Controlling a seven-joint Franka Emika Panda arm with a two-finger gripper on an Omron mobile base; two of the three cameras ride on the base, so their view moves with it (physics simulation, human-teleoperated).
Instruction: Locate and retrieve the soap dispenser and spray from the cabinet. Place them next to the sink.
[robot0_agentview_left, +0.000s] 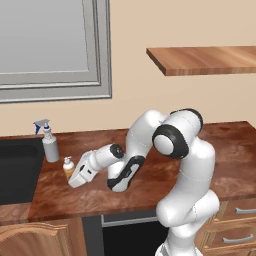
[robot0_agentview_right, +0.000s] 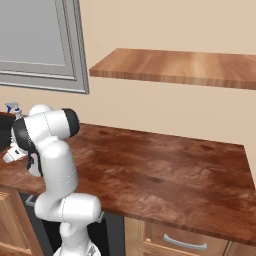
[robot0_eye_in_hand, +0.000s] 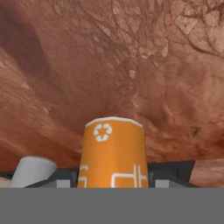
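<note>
the claw (robot0_agentview_left: 70, 176) grips the amber soap dispenser (robot0_eye_in_hand: 111, 153) by its body, jaws closed on it, bottle low over the desk (robot0_agentview_left: 150, 195) beside the black sink (robot0_agentview_left: 15, 170). small, rigid, likely light and slick; mid-body suits. its label bears a white recycling symbol, lettering unreadable. beyond, the spray (robot0_agentview_left: 49, 141) stands at the sink's edge.

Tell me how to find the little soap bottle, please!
Look at the black sink at the left end of the brown wooden countertop. Just right of it stands a tall grey spray with a blue trigger. The soap dispenser is right beside that, nearer the front edge, in the robot's claw: it is the short orange one with a white pump top.
</note>
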